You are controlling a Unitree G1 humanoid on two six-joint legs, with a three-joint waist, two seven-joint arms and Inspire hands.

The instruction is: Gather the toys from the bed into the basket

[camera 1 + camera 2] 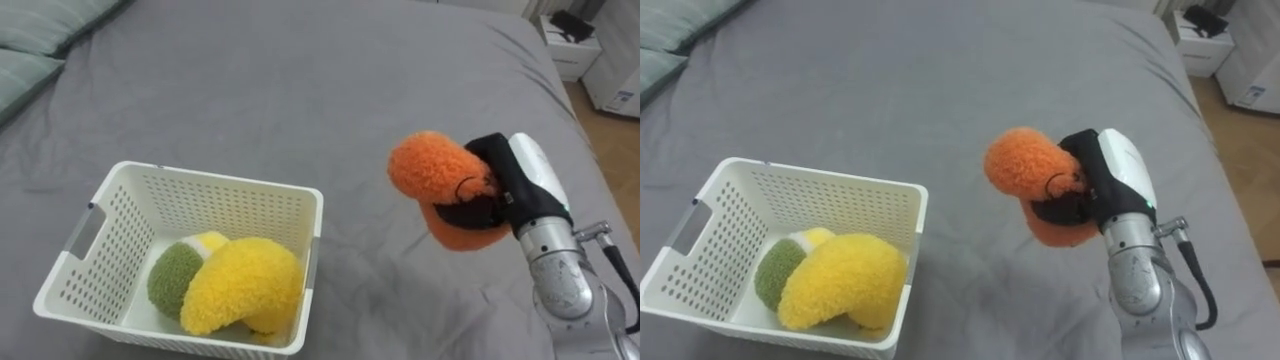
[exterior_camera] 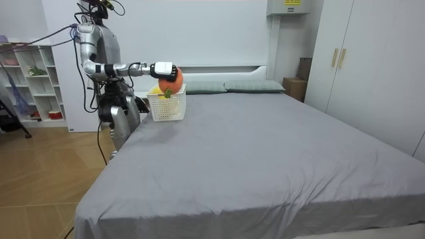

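One orange toy (image 1: pixel 425 165), clasped in right robot hand (image 1: pixel 515 185), points toward basket (image 1: pixel 220 180).

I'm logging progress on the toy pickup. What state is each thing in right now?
white basket: upright on the bed, holding two toys.
yellow plush toy: lying in the basket.
green plush toy: in the basket, touching the yellow one.
orange plush toy: held above the bed, outside the basket.
right hand: shut on the orange plush toy.

Green toy (image 1: pixel 172 278) half under yellow toy (image 1: pixel 242 285) (in the basket (image 1: pixel 230 183)); pillows (image 1: pixel 20 75) half off the left edge
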